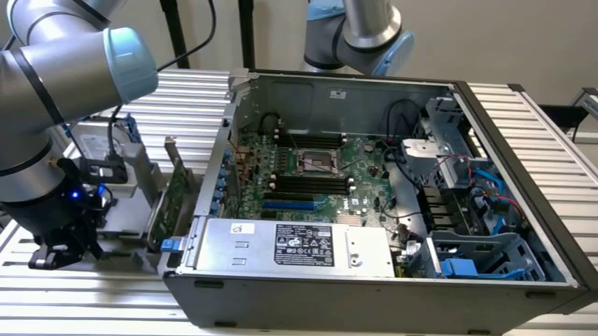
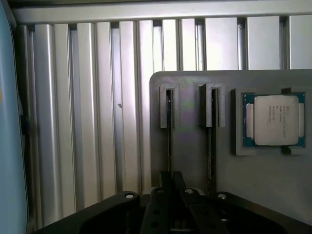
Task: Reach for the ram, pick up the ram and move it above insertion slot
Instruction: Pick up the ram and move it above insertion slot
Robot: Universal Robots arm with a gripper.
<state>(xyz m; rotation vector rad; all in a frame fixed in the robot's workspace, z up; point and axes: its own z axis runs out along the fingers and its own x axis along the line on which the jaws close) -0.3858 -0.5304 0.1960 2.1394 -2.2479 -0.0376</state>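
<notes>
Claw (image 2: pixel 172 178) straddles the ram (image 2: pixel 169 131), a thin dark edge-on strip in its grey holder (image 2: pixel 190 146); whether clamped, cannot tell.

We can read no words or numbers anywhere. The black label (image 1: pixel 303 245) on the power supply (image 1: pixel 374 250) carries white print and small round marks too tiny to make out. The processor (image 2: pixel 275 120) bears faint lines of lettering we cannot decipher.

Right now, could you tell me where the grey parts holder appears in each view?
Exterior view: the grey parts holder sits at the exterior view's left, between the gripper and the computer case.
Wrist view: it lies under the gripper, carrying the processor.
Shared landmark: the slatted aluminium table.
</notes>
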